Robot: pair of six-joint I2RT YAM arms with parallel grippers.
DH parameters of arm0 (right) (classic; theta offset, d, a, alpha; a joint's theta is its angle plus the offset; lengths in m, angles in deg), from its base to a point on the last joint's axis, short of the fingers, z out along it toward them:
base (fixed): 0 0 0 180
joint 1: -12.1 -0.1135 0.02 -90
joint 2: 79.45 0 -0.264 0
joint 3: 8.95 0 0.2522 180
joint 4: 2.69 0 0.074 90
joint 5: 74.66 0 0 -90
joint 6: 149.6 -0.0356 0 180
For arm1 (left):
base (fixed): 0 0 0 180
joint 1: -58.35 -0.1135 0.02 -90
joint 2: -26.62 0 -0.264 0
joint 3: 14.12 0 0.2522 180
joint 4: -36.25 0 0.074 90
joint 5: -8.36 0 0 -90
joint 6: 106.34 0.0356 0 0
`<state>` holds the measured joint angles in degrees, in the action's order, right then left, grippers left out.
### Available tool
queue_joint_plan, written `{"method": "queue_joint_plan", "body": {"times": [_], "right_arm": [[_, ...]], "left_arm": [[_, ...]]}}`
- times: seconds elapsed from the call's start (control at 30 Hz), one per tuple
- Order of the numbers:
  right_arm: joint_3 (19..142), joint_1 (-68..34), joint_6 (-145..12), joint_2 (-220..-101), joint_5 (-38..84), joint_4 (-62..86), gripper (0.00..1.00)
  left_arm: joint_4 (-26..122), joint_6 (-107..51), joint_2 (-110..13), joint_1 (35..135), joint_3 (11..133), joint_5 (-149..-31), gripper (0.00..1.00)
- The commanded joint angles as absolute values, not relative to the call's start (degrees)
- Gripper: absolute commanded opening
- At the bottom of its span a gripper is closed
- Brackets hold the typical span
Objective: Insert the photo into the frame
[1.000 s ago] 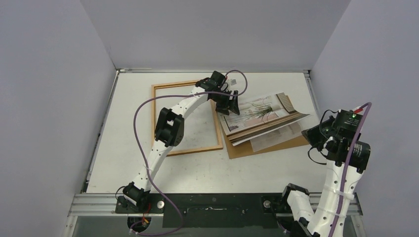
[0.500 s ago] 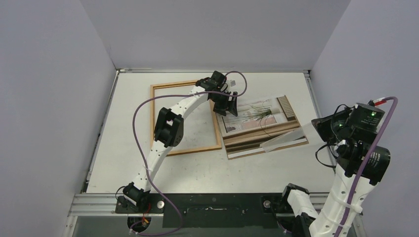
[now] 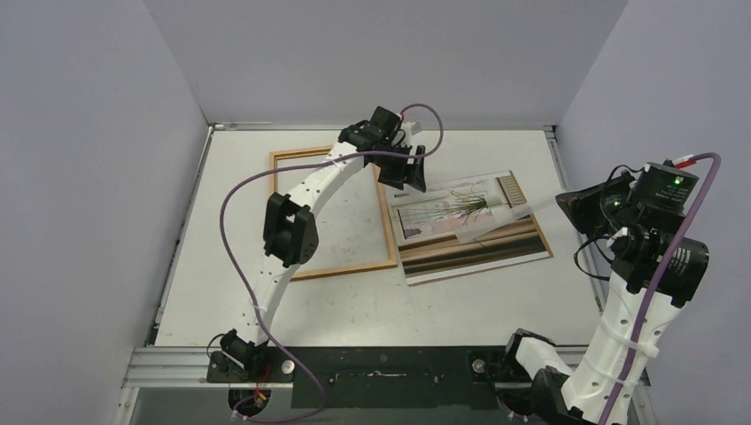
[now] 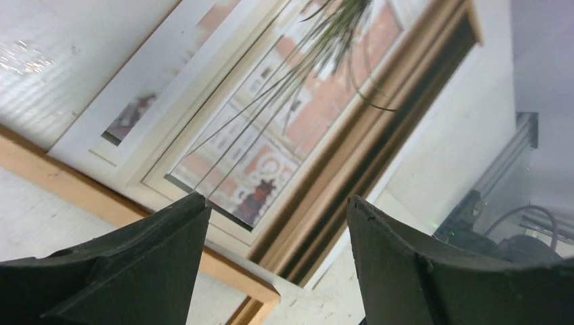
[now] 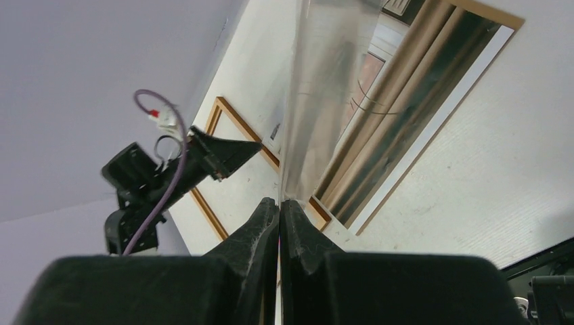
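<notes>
The photo [image 3: 443,252] lies flat, picture up, on the table right of the frame [image 3: 332,268], its left edge at the frame's right rail. The left wrist view shows the plant print [image 4: 271,122] and the frame's near corner [image 4: 257,284] below open fingers. My left gripper [image 3: 409,173] hovers open over the photo's far-left corner, holding nothing. My right gripper [image 3: 567,202] is raised at the right, shut on the edge of a thin clear sheet [image 3: 509,217] that slopes down onto the photo. The right wrist view shows this sheet [image 5: 325,101] edge-on above the shut gripper [image 5: 279,202].
A thin brown edge [image 3: 542,237] shows under the photo's right side. Grey walls close in the table on three sides. The left arm's purple cable [image 3: 239,221] loops over the frame's left part. Bare white tabletop [image 3: 354,305] lies in front of the frame and photo.
My right gripper has risen, still holding the clear sheet. The photo, curled up before, now lies flat. My left gripper has risen too.
</notes>
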<state>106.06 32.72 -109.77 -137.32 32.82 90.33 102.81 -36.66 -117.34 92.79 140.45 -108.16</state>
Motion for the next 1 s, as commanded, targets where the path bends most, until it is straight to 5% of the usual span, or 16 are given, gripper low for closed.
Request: {"method": "queue_joint_plan", "body": {"times": [0.0,0.4,0.57,0.8,0.97], "right_arm": [[106.4,32.9,-110.3,-141.1,35.0,86.2,0.00],[111.7,32.5,-112.1,-152.1,33.8,93.2,0.00],[110.9,30.0,-113.4,-153.8,31.2,93.7,0.00],[109.5,24.9,-116.8,-154.1,27.6,91.4,0.00],[108.7,23.2,-117.4,-154.3,26.7,91.1,0.00]], "left_arm": [[100.5,-31.3,-103.9,91.3,138.7,-109.9,0.73],[71.2,-24.9,-78.1,91.2,107.6,-119.6,0.74],[48.6,-24.9,-66.2,96.2,90.8,-118.5,0.88],[54.4,-10.8,-65.4,108.0,92.4,-106.2,0.92],[52.6,-9.2,-64.5,110.4,89.7,-108.1,0.93]]}}
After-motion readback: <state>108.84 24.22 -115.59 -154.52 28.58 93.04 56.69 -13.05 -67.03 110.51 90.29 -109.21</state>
